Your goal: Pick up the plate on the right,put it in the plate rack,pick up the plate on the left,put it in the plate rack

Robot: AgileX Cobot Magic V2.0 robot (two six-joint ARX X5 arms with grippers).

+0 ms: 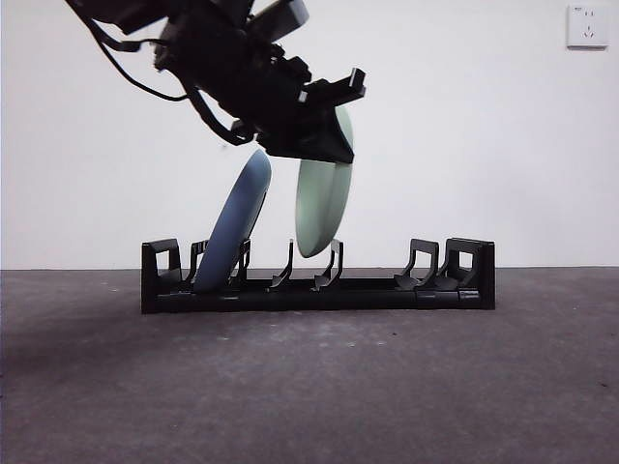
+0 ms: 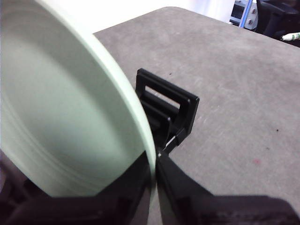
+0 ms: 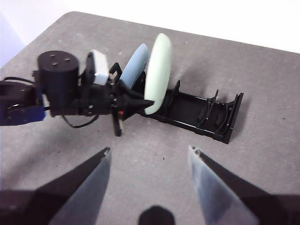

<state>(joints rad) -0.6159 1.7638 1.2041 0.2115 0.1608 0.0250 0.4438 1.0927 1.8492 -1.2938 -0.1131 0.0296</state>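
Green plate (image 1: pixel 324 208) above plate rack (image 1: pixel 319 290).

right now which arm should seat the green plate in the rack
Left. The left gripper is shut on the green plate, holding it above the plate rack beside the blue plate. The right gripper is open, apart from the rack.

Light was even and fairly bright, with the white wall (image 1: pixel 464 145) near overexposure in the front view. The desk (image 1: pixel 309 387) carried a soft shadow at 9 o'clock beneath the arm. The pale green plate (image 1: pixel 324 208) was smeared by motion blur there, and in the left wrist view it filled the left part of the frame out of focus. In the right wrist view the right claw (image 3: pixel 150 159) looked blurred and translucent, its own jaws too close for focus.
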